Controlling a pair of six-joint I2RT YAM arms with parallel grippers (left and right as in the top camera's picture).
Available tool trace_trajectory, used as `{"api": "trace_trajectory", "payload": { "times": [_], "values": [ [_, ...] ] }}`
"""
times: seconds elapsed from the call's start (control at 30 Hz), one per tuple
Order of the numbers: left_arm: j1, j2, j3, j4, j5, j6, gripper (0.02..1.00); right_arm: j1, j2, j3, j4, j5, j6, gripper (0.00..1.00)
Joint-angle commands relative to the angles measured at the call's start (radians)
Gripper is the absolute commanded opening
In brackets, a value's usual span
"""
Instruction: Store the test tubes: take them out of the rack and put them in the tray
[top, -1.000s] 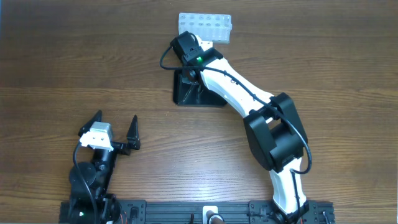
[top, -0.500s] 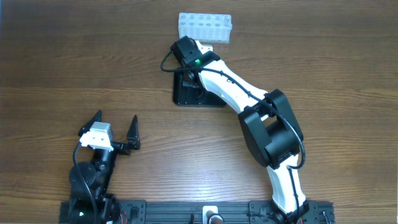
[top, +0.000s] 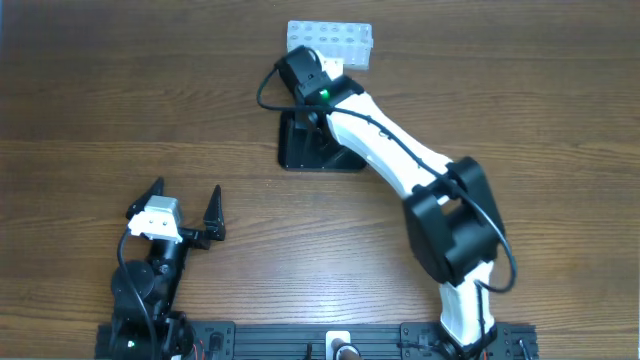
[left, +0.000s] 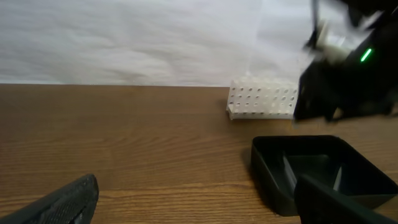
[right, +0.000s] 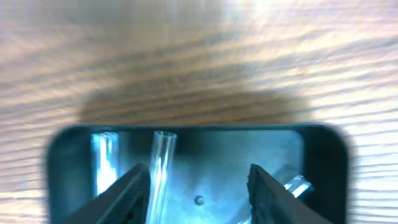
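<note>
Right wrist view: the right hand (right: 199, 180) is spread open above the black plastic tray (right: 186, 129) and grips nothing.
Clear cylindrical test tube (right: 161, 158): it sits inside the tray, just beside one finger.
Tube axis: the long axis runs in line with the fingers, with the open mouth pointing away from the wrist. We judge that it leans.
Step in hand: we read this as a release. We should rise straight up with the fingers wide so the tube isn't snagged.
Left hand (top: 185, 192): it is open over the wooden bench (top: 100, 100), well apart from the white plastic rack (top: 330, 45).
</note>
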Motion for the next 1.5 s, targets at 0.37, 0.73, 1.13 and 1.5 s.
{"api": "trace_trajectory", "payload": {
  "times": [0.37,0.73,1.13,1.5],
  "values": [
    [0.006,-0.005,-0.004,-0.004,0.006,0.008,1.000,-0.175,-0.043,0.030,0.362,0.166,-0.323,0.726],
    [0.006,-0.005,-0.004,-0.004,0.006,0.008,1.000,-0.211,0.091,0.030,0.501,0.161,-0.327,0.704],
    [0.006,-0.005,-0.004,-0.004,0.006,0.008,0.998,-0.229,0.156,0.030,0.563,0.162,-0.343,0.509],
    [0.006,-0.005,-0.004,-0.004,0.006,0.008,1.000,-0.227,0.157,0.030,0.588,0.130,-0.342,0.237]
  ]
}}
